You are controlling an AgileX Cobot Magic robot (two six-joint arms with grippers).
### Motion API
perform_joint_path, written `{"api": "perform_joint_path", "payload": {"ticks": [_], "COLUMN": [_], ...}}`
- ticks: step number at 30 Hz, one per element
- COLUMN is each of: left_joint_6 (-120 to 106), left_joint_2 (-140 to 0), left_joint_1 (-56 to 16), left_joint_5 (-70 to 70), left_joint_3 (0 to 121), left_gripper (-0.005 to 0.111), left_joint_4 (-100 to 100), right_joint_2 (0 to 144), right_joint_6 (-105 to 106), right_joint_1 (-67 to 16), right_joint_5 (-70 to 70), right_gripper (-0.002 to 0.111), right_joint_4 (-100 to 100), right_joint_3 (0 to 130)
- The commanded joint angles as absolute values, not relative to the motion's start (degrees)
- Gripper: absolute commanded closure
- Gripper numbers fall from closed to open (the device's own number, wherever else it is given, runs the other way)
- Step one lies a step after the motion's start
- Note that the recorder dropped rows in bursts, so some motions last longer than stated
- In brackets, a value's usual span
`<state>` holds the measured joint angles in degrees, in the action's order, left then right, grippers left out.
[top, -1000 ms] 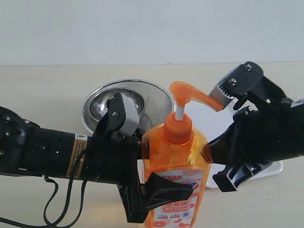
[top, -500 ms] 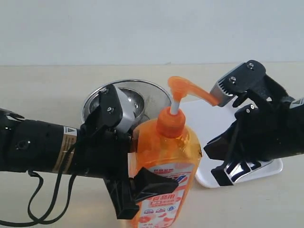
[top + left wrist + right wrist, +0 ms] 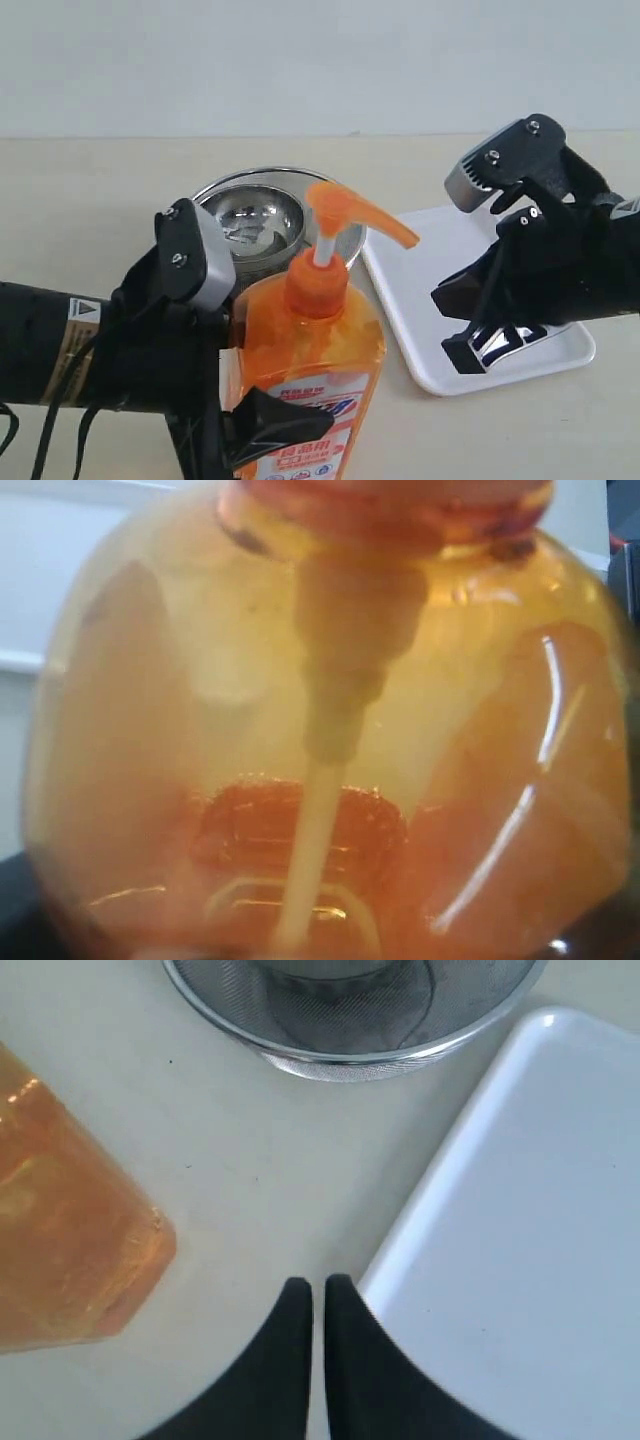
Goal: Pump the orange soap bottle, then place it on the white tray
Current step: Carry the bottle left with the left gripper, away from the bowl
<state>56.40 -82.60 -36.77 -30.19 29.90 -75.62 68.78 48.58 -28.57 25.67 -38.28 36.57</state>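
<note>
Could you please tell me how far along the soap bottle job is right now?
Done: unclear whether pumping happened; the pump head stands raised, the shut right hand apart from it. In hand: the left hand grips the orange soap bottle, tilted, near the steel bowl. Left: setting it on the white tray.

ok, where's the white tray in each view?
Exterior: flat glossy white rectangular tray, right of centre, beside the round steel bowl.
Left wrist: partly in view at the upper left, behind the bottle.
Right wrist: tray beside the shut right end effector.
Shared landmark: translucent orange soap bottle, in all three views.
</note>
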Motion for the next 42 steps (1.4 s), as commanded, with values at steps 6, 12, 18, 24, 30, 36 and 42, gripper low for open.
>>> {"api": "perform_joint_path", "payload": {"ticks": [6,12,18,24,30,36,42], "left_joint_6": [57.6,57.6,58.3,61.8,63.7,65.3,70.1], "left_joint_2": [-73.2,-64.4,-55.8,-50.2,-48.7,-48.7,-48.7], "left_joint_1": [-37.2,-37.2,-37.2,-37.2,-37.2,-37.2,-37.2], "left_joint_5": [-20.2,-12.8,-2.3,6.4,12.5,17.3,20.0], "left_joint_3": [23.9,20.5,18.9,18.6,18.6,18.6,18.6], "left_gripper": [0.102,0.102,0.102,0.102,0.102,0.102,0.102], "left_joint_4": [-71.5,-67.5,-63.3,-63.3,-63.3,-63.3,-67.4], "right_joint_2": [68.6,68.6,68.6,68.6,68.6,68.6,68.6], "right_joint_6": [48.3,47.9,47.8,47.6,47.2,47.2,47.2], "right_joint_1": [-28.6,-28.6,-28.6,-28.6,-28.6,-28.6,-28.6], "right_joint_5": [24.9,24.7,24.7,24.7,24.7,24.7,24.2], "right_gripper": [0.108,0.108,0.108,0.108,0.108,0.108,0.108], "right_joint_4": [-38.1,-38.1,-38.4,-38.6,-38.6,-38.6,-40.1], "right_joint_3": [36.8,36.8,36.8,36.8,36.8,36.8,36.8]}}
